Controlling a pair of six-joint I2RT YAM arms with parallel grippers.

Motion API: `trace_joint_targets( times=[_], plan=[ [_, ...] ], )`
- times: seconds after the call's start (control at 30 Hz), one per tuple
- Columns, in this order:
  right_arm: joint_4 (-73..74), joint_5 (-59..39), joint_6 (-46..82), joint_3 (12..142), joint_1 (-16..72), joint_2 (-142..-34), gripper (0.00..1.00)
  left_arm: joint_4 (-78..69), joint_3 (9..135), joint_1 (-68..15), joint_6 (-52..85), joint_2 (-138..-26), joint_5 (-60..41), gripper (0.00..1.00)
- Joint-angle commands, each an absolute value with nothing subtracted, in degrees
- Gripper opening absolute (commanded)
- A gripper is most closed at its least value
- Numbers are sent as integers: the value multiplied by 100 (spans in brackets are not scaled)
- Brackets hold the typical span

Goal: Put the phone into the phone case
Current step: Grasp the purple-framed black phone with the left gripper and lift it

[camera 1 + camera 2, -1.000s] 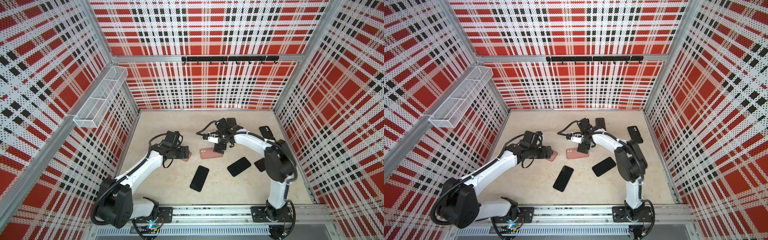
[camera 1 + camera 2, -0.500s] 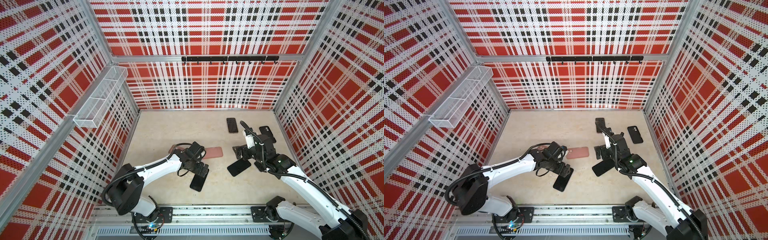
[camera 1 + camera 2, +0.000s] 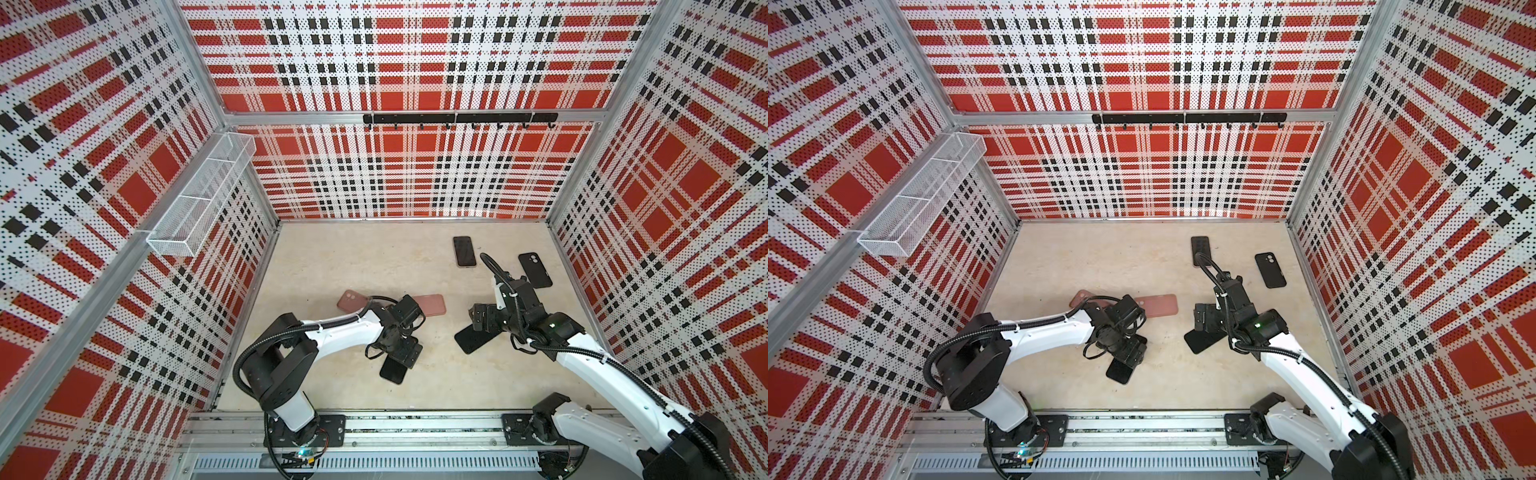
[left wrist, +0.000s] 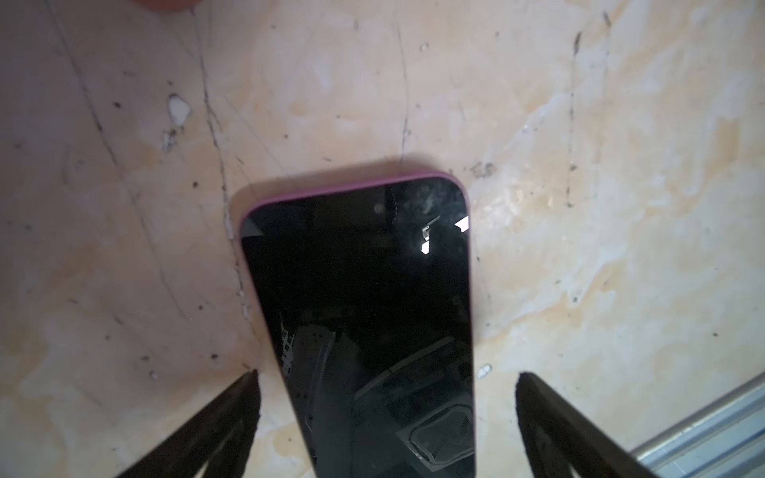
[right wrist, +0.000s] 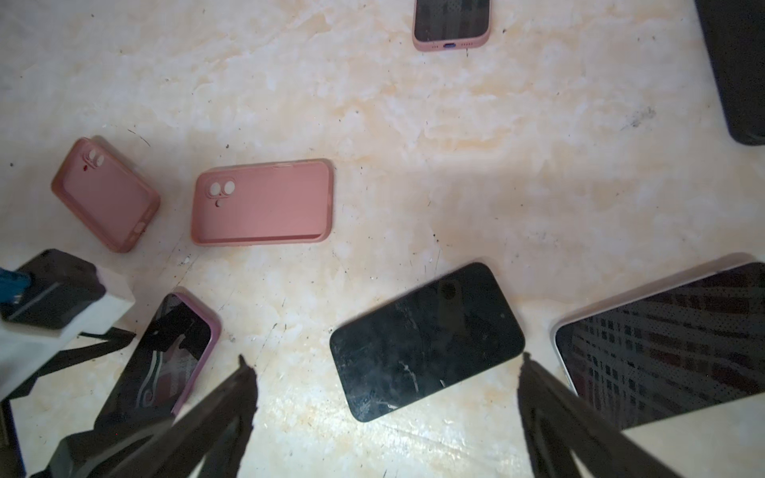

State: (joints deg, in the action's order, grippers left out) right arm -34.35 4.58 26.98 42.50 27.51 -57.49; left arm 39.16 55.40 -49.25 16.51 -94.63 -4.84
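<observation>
A black phone with a pink rim (image 4: 364, 298) lies screen up near the front centre (image 3: 392, 369). My left gripper (image 4: 387, 376) hangs open just above it, one finger on each long side, touching nothing. A bare black phone (image 5: 426, 339) lies to the right (image 3: 469, 340), and my right gripper (image 5: 385, 358) is open above its near end. Two empty pink phone cases lie hollow side up behind the left arm: one (image 5: 263, 202) in the middle (image 3: 434, 304), one (image 5: 105, 198) further left (image 3: 351, 300).
A phone in a pink case (image 3: 464, 251) and a black case (image 3: 535, 270) lie at the back right. A white-rimmed phone (image 5: 670, 343) lies beside my right gripper, hidden under the arm in both top views. Plaid walls close three sides; a rail (image 3: 415, 428) runs along the front.
A second ago both grippers were back by the pink cases. Both arms have since come forward over the two black phones, and are still moving slowly. Both stayed open.
</observation>
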Motion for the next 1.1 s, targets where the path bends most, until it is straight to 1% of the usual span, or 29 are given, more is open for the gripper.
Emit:
trace_joint_targets(
  times=[0.0,0.57,0.63,0.93,1.07],
  plan=[
    [-3309,389,2789,4136,2680,-5748,100,4051,5725,-4961,1571,-9608,-308,98],
    [-3125,290,2637,3828,2475,-5700,100,4166,5743,-5238,1889,-10133,71,98],
    [-3126,290,2616,3814,2471,-5705,100,4176,5708,-5238,1929,-10171,143,100],
    [-3078,312,2611,3674,2456,-5549,100,4196,5799,-5341,2302,-10247,349,83],
    [-2978,231,2527,3632,2460,-5586,100,4223,5853,-5387,2466,-10233,409,81]
  ],
)
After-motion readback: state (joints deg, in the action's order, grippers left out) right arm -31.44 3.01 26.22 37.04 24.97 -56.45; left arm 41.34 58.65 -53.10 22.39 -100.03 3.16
